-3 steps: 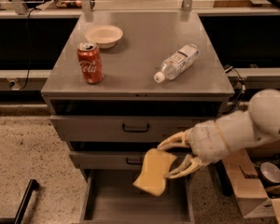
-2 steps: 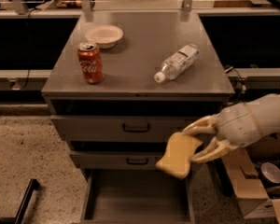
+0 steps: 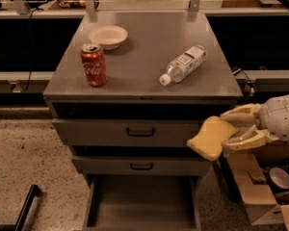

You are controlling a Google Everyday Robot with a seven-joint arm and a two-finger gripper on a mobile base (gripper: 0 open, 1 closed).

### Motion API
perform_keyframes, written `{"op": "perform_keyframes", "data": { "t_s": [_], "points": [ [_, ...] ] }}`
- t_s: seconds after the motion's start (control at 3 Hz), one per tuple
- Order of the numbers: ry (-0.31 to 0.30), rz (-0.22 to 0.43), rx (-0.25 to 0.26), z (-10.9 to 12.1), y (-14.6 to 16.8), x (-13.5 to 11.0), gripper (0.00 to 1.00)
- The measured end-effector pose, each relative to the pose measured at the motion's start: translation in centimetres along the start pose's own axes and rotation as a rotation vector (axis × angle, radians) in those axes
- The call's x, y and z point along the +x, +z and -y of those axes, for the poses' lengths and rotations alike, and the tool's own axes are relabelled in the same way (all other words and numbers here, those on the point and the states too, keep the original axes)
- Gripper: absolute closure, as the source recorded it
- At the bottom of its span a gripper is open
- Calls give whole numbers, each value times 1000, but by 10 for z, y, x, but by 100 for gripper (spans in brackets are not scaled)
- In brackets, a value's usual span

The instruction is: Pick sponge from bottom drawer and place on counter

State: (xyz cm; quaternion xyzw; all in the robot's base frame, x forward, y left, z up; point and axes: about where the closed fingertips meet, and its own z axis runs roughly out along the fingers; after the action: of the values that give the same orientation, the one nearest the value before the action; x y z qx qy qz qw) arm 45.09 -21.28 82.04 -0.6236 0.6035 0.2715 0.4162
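Note:
The pale yellow sponge (image 3: 211, 137) is held in my gripper (image 3: 229, 127), whose fingers (image 3: 238, 114) close on its right end. It hangs in the air at the cabinet's right front corner, level with the two upper drawers and below the counter (image 3: 144, 52). The bottom drawer (image 3: 142, 201) stands pulled open below, its grey floor bare. My arm comes in from the right.
On the counter stand a red cola can (image 3: 93, 65), a cream bowl (image 3: 108, 36) and a lying plastic bottle (image 3: 183, 64). Two drawers with black handles (image 3: 140, 132) are shut. A cardboard box with clutter (image 3: 269, 191) sits on the floor at right.
My gripper has carried the sponge up and to the right, from over the open bottom drawer to the cabinet's right front corner.

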Motion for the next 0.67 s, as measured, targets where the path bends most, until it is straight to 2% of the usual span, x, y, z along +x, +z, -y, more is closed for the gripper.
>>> {"op": "perform_keyframes", "data": {
  "t_s": [0.33, 0.67],
  "points": [
    [0, 0, 0, 0, 0, 0, 100],
    [3, 6, 16, 11, 4, -18, 100]
  ]
}}
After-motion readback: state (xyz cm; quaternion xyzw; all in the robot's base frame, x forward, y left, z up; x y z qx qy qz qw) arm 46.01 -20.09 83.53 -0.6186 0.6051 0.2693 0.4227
